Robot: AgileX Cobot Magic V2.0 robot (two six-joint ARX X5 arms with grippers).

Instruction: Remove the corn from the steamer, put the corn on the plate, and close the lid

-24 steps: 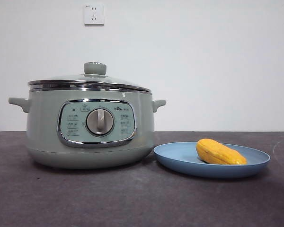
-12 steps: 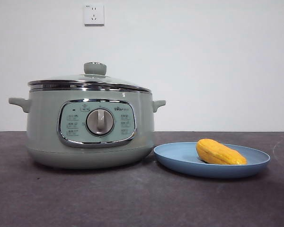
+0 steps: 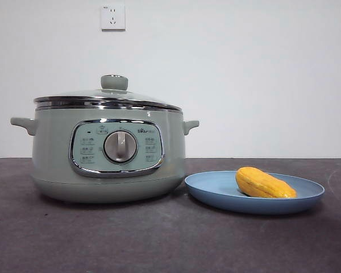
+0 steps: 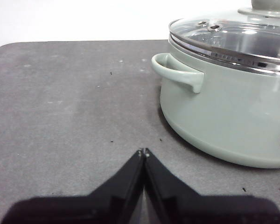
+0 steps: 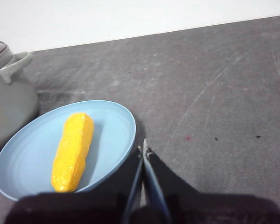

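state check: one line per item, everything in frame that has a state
lid: closed, seated on the steamer
steamer: upright, covered
corn: lying on the plate
plate: flat on the table beside the steamer
left gripper: shut, empty
right gripper: shut, empty

You get even, soft light in all three views, bright enough to read detail. The white wall (image 3: 244,85) is near washed out. In the front view, the pot (image 3: 108,153) and the plate (image 3: 254,193) drop only faint, short shadows on the dark bench (image 3: 159,239). The glass lid (image 4: 233,35) shows mild glare along its steel rim. Both wrist views blur close up: each tool reads as a soft black mass.
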